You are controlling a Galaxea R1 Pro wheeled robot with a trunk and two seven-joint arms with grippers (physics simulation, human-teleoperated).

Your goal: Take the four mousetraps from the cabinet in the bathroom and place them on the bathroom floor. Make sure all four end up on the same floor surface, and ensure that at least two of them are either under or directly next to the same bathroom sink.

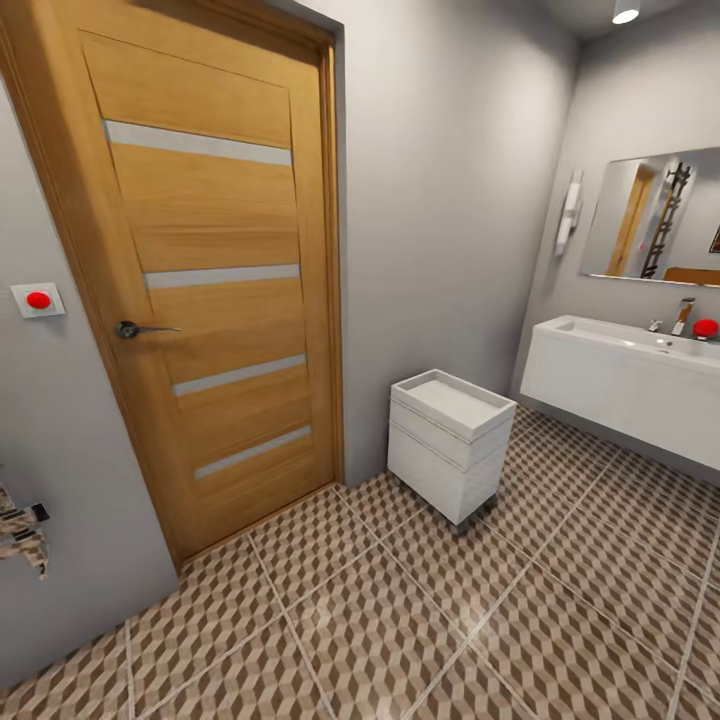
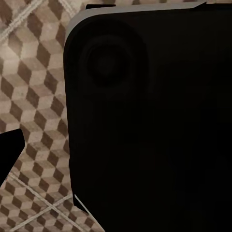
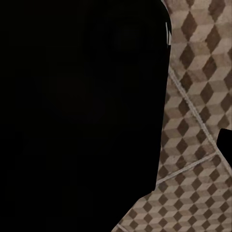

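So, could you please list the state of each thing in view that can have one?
Door: closed, handle level.
White drawer unit: drawers shut, top tray bare, standing on the floor.
Sink: vanity doors shut, no water seen at the tap.
Ceiling lamp: on.
Mirror: reflects a wooden door.

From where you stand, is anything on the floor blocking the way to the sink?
Only partly: a small white drawer unit stands on the bathroom floor left of the bathroom sink. The tiles right of it look open.

Door [image 1: 210, 290] left, drawer unit [image 1: 450, 440] between — bathroom sink [image 1: 630, 385] right.
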